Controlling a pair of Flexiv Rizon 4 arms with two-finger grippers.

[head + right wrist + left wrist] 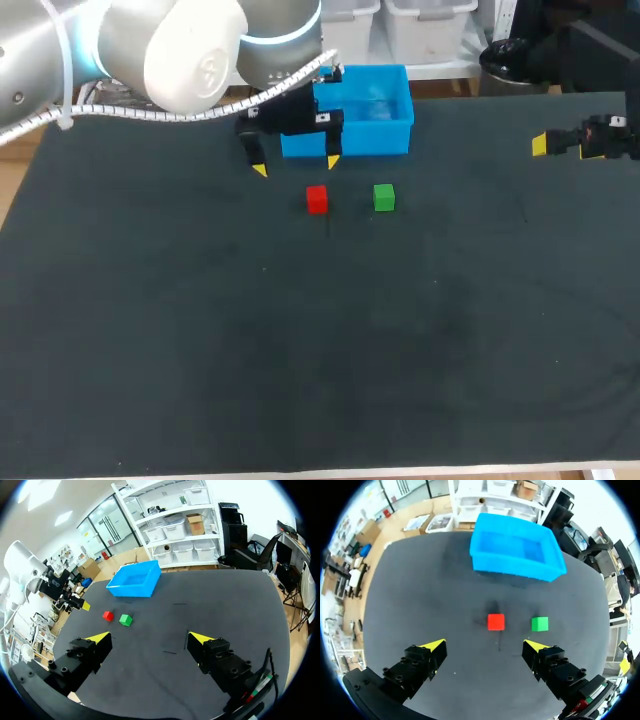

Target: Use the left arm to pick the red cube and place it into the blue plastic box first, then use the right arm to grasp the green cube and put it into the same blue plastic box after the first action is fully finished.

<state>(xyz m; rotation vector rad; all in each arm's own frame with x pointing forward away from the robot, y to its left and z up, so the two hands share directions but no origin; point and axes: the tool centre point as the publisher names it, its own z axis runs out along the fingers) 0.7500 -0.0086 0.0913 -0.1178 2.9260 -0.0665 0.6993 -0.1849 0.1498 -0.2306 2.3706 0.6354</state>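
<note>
Left jaws and right jaws both stand spread, empty. Ahead of my left jaws, the small red cube (pixel 495 622) sits on the dark tabletop (pixel 430 605) near the small green cube (pixel 539 624) and the blue plastic box (pixel 515 567).

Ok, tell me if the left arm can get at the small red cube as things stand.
Probably yes: the left arm's jaws stand open, the small red cube lies uncovered ahead of them, in line with the gap, and the small green cube sits apart beside it.
</note>
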